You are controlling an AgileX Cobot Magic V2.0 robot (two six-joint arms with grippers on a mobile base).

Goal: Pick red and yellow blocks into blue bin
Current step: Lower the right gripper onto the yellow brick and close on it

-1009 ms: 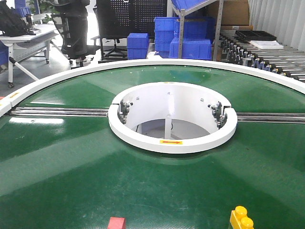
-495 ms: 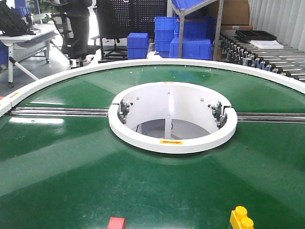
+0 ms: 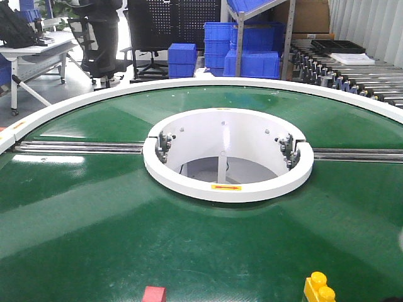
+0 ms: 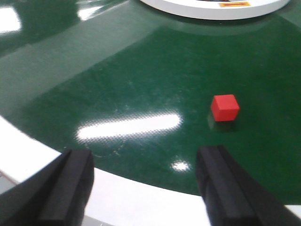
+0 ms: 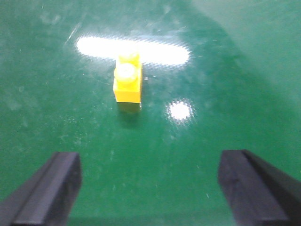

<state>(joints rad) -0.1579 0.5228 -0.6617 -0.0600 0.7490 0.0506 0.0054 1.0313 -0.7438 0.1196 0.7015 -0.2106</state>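
No words or numbers can be read. The one sign is a small yellow sticker (image 3: 225,187) bearing a red arrow mark, on the front of the white inner ring (image 3: 182,182); its detail is too small to tell.

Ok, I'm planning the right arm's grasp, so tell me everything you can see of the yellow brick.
The yellow brick is small, glossy, plastic-looking, with two round studs in a row on top. It sits upright, studs up, on the green surface, touching nothing else. It lies ahead of the open right gripper, slightly left of its centre.
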